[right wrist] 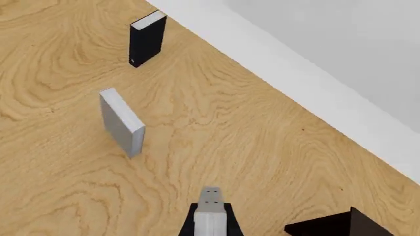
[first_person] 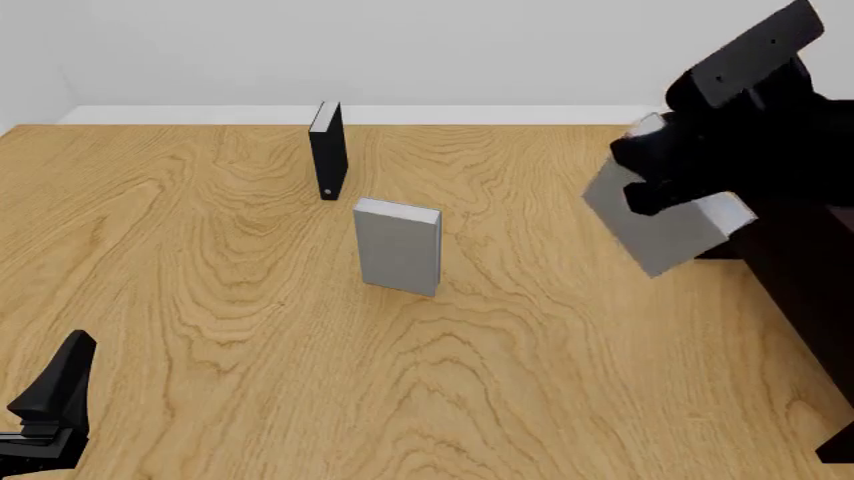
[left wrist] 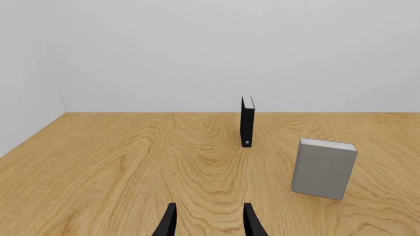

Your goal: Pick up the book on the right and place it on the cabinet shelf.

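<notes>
Left gripper (left wrist: 208, 221) idle, fingers parted, empty, low over wooden table (first_person: 200, 300). Black book (first_person: 328, 150), spare grey book (first_person: 398, 246) upright mid-table. Your book (first_person: 661, 235) aloft, tilted, pinched in right gripper (right wrist: 210, 219): stiff, smooth, likely slippery; keep firm hold. Cabinet (first_person: 807, 270) just right; white walls around.

Two books and a cabinet on the table

Black book (first_person: 328, 150) stands behind the standing grey book (first_person: 398, 246); the lifted book (first_person: 661, 225) hangs right, beside the cabinet (first_person: 801, 270).
</notes>
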### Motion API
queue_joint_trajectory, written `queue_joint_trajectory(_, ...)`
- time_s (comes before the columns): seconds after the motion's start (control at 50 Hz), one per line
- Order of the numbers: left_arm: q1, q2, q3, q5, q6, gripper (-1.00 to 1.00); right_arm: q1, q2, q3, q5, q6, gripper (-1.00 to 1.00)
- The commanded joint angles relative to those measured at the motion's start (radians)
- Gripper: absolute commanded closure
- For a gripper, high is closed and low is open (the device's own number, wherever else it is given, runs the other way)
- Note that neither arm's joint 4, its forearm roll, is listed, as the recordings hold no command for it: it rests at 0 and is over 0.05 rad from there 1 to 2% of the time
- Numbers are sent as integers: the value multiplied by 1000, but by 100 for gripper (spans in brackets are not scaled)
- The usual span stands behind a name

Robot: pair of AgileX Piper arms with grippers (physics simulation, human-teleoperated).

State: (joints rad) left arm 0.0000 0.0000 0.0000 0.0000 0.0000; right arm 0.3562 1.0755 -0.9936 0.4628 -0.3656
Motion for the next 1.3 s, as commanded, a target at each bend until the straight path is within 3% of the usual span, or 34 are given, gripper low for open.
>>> queue_joint_trajectory(0.02, 0, 0, 0, 0, 0, -100, 22, -87, -5, -66, -118, 100)
queue_joint_trajectory(0.06, 0, 0, 0, 0, 0, -100, 25, -105, -9, -86, -119, 100)
queue_joint_trajectory(0.12, 0, 0, 0, 0, 0, -100, 42, -122, 32, -132, -180, 100)
queue_joint_trajectory(0.18, 0, 0, 0, 0, 0, -100, 48, -130, 38, -150, -168, 100)
queue_joint_trajectory(0.28, 0, 0, 0, 0, 0, -100, 27, -188, 141, -245, -299, 100)
queue_joint_trajectory(0.34, 0, 0, 0, 0, 0, -100, 9, -213, 165, -283, -314, 100)
queue_joint_trajectory(0.36, 0, 0, 0, 0, 0, -100, 6, -234, 201, -323, -363, 100)
queue_joint_trajectory(0.42, 0, 0, 0, 0, 0, -100, 9, -261, 221, -370, -358, 100)
queue_joint_trajectory(0.44, 0, 0, 0, 0, 0, -100, -5, -282, 250, -403, -395, 100)
queue_joint_trajectory(0.48, 0, 0, 0, 0, 0, -100, 52, -317, 307, -496, -469, 100)
queue_joint_trajectory(0.54, 0, 0, 0, 0, 0, -100, 63, -328, 357, -546, -526, 100)
queue_joint_trajectory(0.56, 0, 0, 0, 0, 0, -100, 87, -328, 373, -558, -535, 100)
queue_joint_trajectory(0.58, 0, 0, 0, 0, 0, -100, 82, -344, 364, -552, -507, 100)
queue_joint_trajectory(0.62, 0, 0, 0, 0, 0, -100, 90, -343, 427, -615, -583, 100)
queue_joint_trajectory(0.64, 0, 0, 0, 0, 0, -100, 118, -345, 486, -698, -653, 100)
queue_joint_trajectory(0.66, 0, 0, 0, 0, 0, -100, 117, -345, 500, -712, -662, 100)
queue_joint_trajectory(0.68, 0, 0, 0, 0, 0, -100, 150, -319, 585, -838, -776, 100)
queue_joint_trajectory(0.72, 0, 0, 0, 0, 0, -100, 182, -292, 653, -950, -857, 100)
queue_joint_trajectory(0.84, 0, 0, 0, 0, 0, -100, 196, -264, 719, -1070, -917, 100)
queue_joint_trajectory(0.88, 0, 0, 0, 0, 0, -100, 205, -246, 732, -1068, -931, 100)
queue_joint_trajectory(0.98, 0, 0, 0, 0, 0, -100, 216, -146, 812, -1287, -1062, 100)
queue_joint_trajectory(1.04, 0, 0, 0, 0, 0, -100, 224, -157, 809, -1297, -1063, 100)
queue_joint_trajectory(1.1, 0, 0, 0, 0, 0, -100, 262, -30, 860, -1477, -1165, 100)
queue_joint_trajectory(1.14, 0, 0, 0, 0, 0, -100, 281, -9, 861, -1464, -1158, 100)
queue_joint_trajectory(1.3, 0, 0, 0, 0, 0, -100, 241, 84, 876, -1583, -1187, 100)
